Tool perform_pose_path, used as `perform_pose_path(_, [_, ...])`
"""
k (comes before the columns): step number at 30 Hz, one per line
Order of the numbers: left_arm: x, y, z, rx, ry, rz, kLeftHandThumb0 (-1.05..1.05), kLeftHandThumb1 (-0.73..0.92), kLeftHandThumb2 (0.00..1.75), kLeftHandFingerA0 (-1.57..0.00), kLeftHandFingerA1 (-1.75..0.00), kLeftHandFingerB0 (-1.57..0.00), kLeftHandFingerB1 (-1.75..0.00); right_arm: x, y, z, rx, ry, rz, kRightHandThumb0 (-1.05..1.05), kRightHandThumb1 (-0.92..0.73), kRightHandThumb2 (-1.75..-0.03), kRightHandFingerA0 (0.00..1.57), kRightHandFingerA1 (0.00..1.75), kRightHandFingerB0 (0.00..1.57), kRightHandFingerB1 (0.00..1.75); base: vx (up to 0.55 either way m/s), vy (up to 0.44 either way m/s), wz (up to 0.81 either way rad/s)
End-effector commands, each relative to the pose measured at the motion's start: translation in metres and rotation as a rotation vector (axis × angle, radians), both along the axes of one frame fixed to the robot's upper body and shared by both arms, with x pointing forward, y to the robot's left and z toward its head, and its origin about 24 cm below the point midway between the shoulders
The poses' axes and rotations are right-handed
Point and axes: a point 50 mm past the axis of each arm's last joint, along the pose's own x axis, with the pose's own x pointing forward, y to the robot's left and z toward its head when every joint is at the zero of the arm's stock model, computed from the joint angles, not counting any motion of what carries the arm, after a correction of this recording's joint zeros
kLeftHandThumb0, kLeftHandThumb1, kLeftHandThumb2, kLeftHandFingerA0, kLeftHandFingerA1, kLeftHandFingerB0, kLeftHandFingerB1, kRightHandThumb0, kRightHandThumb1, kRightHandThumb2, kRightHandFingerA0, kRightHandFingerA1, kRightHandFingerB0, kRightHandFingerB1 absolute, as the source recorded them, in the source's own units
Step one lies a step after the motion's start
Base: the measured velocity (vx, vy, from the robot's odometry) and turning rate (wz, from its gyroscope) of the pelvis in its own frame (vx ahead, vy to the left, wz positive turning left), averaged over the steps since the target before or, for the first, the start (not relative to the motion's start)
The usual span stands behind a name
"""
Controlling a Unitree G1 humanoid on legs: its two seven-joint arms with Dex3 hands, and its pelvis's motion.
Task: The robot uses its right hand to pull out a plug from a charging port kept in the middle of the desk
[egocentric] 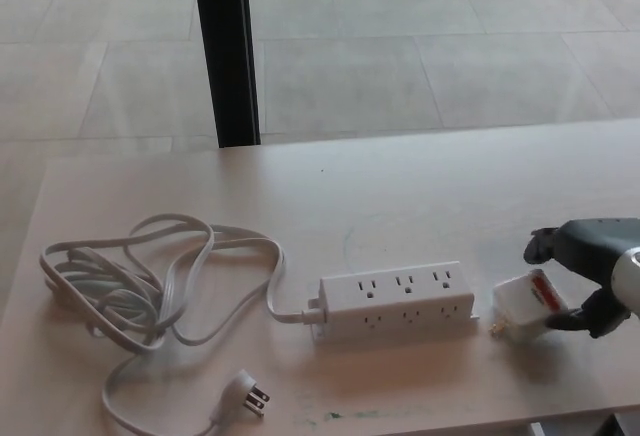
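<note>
Reaching in from the right edge of the head view, the right hand [585,276] is open at a white plug adapter [528,306], its dark digits spread apart, one clear beyond the far side of the block and the other at its near right side. The adapter is tilted, a red mark showing on its upper face and its metal prongs pointing toward the power strip [396,301]. It lies just beside the strip's right end, clear of the sockets and low over the desk [420,186]. The white power strip sits in the middle of the desk, its outlets facing up. Its cord [150,276] runs off the left end into loose coils, ending in a flat plug [247,393] near the desk's front edge. Bare desk stretches behind the strip to the far edge, where a black post [225,51] stands on the tiled floor [450,46]. The left hand is out of view.
</note>
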Motion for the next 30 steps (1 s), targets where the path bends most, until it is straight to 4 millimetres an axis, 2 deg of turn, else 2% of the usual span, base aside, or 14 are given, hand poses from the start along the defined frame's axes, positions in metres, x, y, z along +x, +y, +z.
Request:
perform_pose_path(1, [-0.002, 0.005, 0.004, 0.020, -0.008, 0.003, -0.78, 0.83, 1.22, -0.58, -0.61, -0.39, -0.53, 0.002, -0.016, 0.008, -0.068, 0.025, -0.064, -0.99, -0.71, -0.64, 0.79, 1.50, 0.00, 0.08, 0.00, 0.000, 0.00])
perform_pose_path(2, [-0.003, 0.005, 0.004, 0.014, -0.011, 0.001, -0.80, 0.85, 1.22, -0.58, -0.62, -0.39, -0.54, 0.003, -0.017, 0.010, -0.075, 0.024, -0.066, -1.02, -0.55, -0.98, 0.85, 1.34, 0.00, 0.00, 0.00, 0.000, 0.00])
perform_pose_path(3, [-0.003, 0.004, 0.004, 0.009, -0.015, 0.001, -0.81, 0.85, 1.22, -0.60, -0.62, -0.39, -0.54, 0.004, -0.018, 0.011, -0.084, 0.025, -0.069, -1.04, -0.68, -0.64, 0.73, 1.55, 0.00, 0.04, 0.00, 0.000, 0.00])
perform_pose_path(6, [-0.003, 0.004, 0.003, 0.012, -0.007, -0.002, -0.79, 0.84, 1.22, -0.57, -0.61, -0.38, -0.53, 0.005, -0.022, 0.017, -0.104, 0.028, -0.078, -1.05, -0.67, -0.65, 0.72, 1.58, 0.00, 0.00, 0.00, 0.000, 0.00])
perform_pose_path(7, [-0.003, 0.004, 0.003, 0.022, -0.013, 0.017, -0.86, 0.92, 0.87, -0.62, -0.54, -0.41, -0.44, 0.006, -0.025, 0.022, -0.114, 0.027, -0.076, -1.05, -0.68, -0.63, 0.81, 1.40, 0.00, 0.00, 0.00, 0.000, 0.00])
perform_pose_path(8, [-0.003, 0.004, 0.003, 0.021, -0.011, 0.015, -0.87, 0.92, 0.88, -0.62, -0.53, -0.40, -0.44, 0.006, -0.026, 0.024, -0.113, 0.033, -0.075, -1.05, -0.49, -0.97, 0.87, 1.22, 0.00, 0.00, 0.00, 0.000, 0.00])
perform_pose_path(9, [-0.003, 0.004, 0.004, 0.028, -0.010, 0.010, -0.89, 0.92, 0.90, -0.65, -0.56, -0.41, -0.45, 0.007, -0.027, 0.027, -0.113, 0.041, -0.078, -1.05, -0.67, -0.63, 0.85, 1.22, 0.00, 0.00, 0.00, 0.000, 0.00])
perform_pose_path(12, [-0.004, 0.005, 0.004, 0.013, -0.009, 0.007, -0.79, 0.83, 1.22, -0.60, -0.62, -0.39, -0.54, 0.007, -0.028, 0.030, -0.112, 0.051, -0.079, -1.05, -0.67, -0.64, 0.86, 1.17, 0.00, 0.00, 0.00, 0.000, 0.00])
perform_pose_path(13, [-0.004, 0.005, 0.004, 0.013, -0.016, 0.011, -0.90, 0.92, 0.90, -0.64, -0.56, -0.41, -0.45, 0.006, -0.029, 0.034, -0.108, 0.055, -0.075, -1.05, -0.64, -0.63, 0.85, 1.23, 0.00, 0.00, 0.00, 0.000, 0.00])
perform_pose_path(18, [-0.007, 0.006, 0.004, 0.032, 0.003, 0.009, -0.90, 0.91, 0.91, -0.68, -0.56, -0.43, -0.46, -0.002, -0.038, 0.052, 0.000, 0.003, -0.078, -0.93, -0.48, -0.92, 0.94, 1.20, 0.07, 0.08, 0.00, 0.000, 0.00])
perform_pose_path(20, [-0.008, 0.007, 0.004, 0.024, -0.001, 0.009, -0.90, 0.92, 0.90, -0.64, -0.55, -0.43, -0.46, -0.024, -0.065, 0.080, 0.070, -0.091, -0.114, -0.85, -0.69, -0.62, 0.99, 1.25, 0.17, 0.27, 0.00, 0.000, 0.00])
perform_pose_path(24, [-0.006, 0.009, 0.006, 0.018, -0.011, 0.033, -0.89, 0.92, 0.89, -0.67, -0.58, -0.41, -0.45, -0.049, -0.099, 0.103, 0.168, -0.198, -0.196, -0.82, -0.76, -0.63, 1.03, 1.14, 0.19, 0.28, 0.00, 0.000, 0.00])
perform_pose_path(29, [-0.006, 0.009, 0.007, 0.022, -0.015, 0.030, -0.91, 0.92, 0.90, -0.67, -0.58, -0.42, -0.47, -0.121, -0.201, 0.126, 0.432, -0.471, -0.562, -0.88, -0.77, -0.64, 1.04, 1.20, 0.18, 0.35, 0.00, 0.000, 0.00])
perform_pose_path(30, [-0.007, 0.009, 0.007, 0.023, -0.016, 0.033, -0.90, 0.92, 0.90, -0.66, -0.58, -0.42, -0.46, -0.131, -0.213, 0.124, 0.403, -0.490, -0.619, -1.00, -0.66, -1.10, 1.15, 1.18, 0.06, 0.55, 0.00, 0.000, 0.00])
